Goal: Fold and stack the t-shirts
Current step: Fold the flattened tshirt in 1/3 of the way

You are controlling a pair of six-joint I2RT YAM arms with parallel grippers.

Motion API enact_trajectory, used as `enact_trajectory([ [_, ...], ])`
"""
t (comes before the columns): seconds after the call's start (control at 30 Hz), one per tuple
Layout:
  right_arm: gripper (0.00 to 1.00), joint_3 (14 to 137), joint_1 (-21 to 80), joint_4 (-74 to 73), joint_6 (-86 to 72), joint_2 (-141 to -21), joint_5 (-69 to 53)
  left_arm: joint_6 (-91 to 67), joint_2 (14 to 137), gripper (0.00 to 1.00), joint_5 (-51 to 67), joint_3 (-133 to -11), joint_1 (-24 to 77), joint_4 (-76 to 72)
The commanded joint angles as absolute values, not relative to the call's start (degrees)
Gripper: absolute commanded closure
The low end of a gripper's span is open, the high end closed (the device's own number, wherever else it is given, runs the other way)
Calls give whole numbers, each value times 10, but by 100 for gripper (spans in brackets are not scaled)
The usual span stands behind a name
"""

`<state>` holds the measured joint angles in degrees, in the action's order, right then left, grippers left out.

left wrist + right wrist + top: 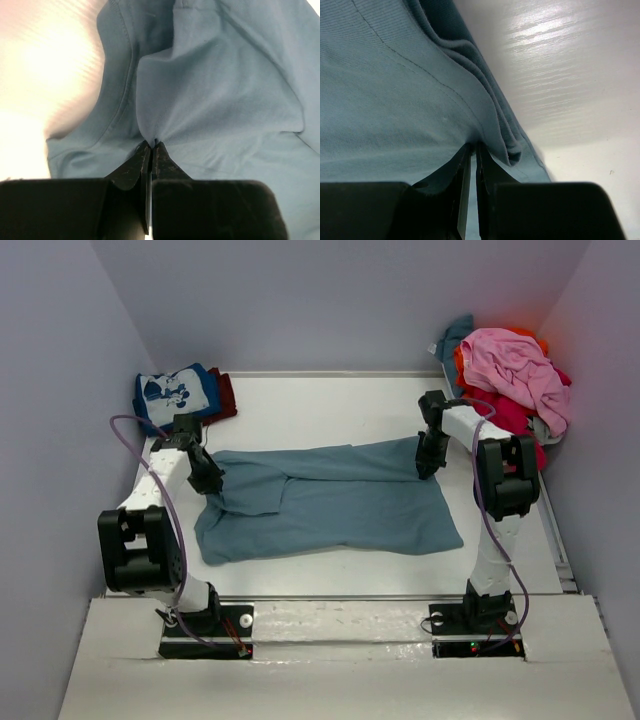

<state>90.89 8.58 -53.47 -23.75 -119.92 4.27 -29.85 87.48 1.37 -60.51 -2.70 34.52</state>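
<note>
- Currently your left tool (151,145) is clamped right down on a pucker of the slate-blue t-shirt (340,505). Creases in the cloth fan outward from the pinch.
- Your right tool (472,146) is closed to a thin slit on the same shirt. It grips beside a stitched hem, and folded layers of cloth bunch up just to the right of it.
- From the top view, you can see the left tool gripping the shirt's left end, by its far corner. The right tool grips the far right corner. Each arm reaches in from its own side.
- The slate-blue t-shirt lies across the middle of the table (320,405), its long side running left to right. A doubled layer lies along the far part, and the near left corner is rumpled.
- At the far left corner of the table sits a folded blue t-shirt (175,392) with a white cartoon print. A dark red t-shirt (226,395) shows at its right side, touching it.
- At the far right corner you have a loose heap, well apart from the spread shirt. A pink t-shirt (515,365) is on top with a red t-shirt (510,412) beneath it. An orange t-shirt (520,334) and a teal t-shirt (459,334) peek out behind.
</note>
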Motion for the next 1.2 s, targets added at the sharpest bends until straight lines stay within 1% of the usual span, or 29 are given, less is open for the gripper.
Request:
enact_trajectory([
  [0.0, 85, 890, 83, -548, -231, -1210, 41, -288, 813, 94, 12, -643, -28, 409],
  [0.23, 85, 889, 83, -548, -231, -1210, 40, -279, 788, 95, 42, -656, -28, 456],
  [0.5, 85, 887, 83, -548, -231, -1208, 41, -284, 763, 94, 59, -604, -23, 442],
  [0.63, 85, 893, 83, -551, -230, -1209, 41, -284, 760, 82, 57, -598, -23, 441],
  [0.67, 85, 893, 83, -551, -230, -1209, 41, -284, 759, 65, 58, -599, -23, 441],
  [0.73, 85, 894, 83, -552, -229, -1208, 41, -283, 756, 57, 55, -600, -23, 441],
  [0.77, 85, 895, 83, -552, -229, -1208, 41, -282, 754, 41, 51, -603, -23, 444],
  [0.83, 84, 894, 83, -552, -229, -1205, 41, -280, 753, 24, 33, -612, -23, 448],
  [0.9, 83, 893, 83, -550, -229, -1201, 41, -279, 751, 15, 15, -624, -23, 450],
  [0.93, 82, 895, 83, -550, -229, -1201, 41, -276, 752, 12, 9, -629, -23, 452],
  [1.0, 79, 900, 83, -550, -229, -1196, 42, -268, 759, 12, 5, -644, -23, 443],
  [1.03, 78, 903, 83, -550, -229, -1194, 46, -265, 765, 12, -18, -650, -23, 432],
  [1.13, 75, 927, 83, -554, -231, -1194, 47, -262, 809, 12, -25, -671, -23, 407],
  [1.17, 74, 947, 83, -559, -231, -1197, 47, -266, 843, 12, -16, -689, -23, 395],
])
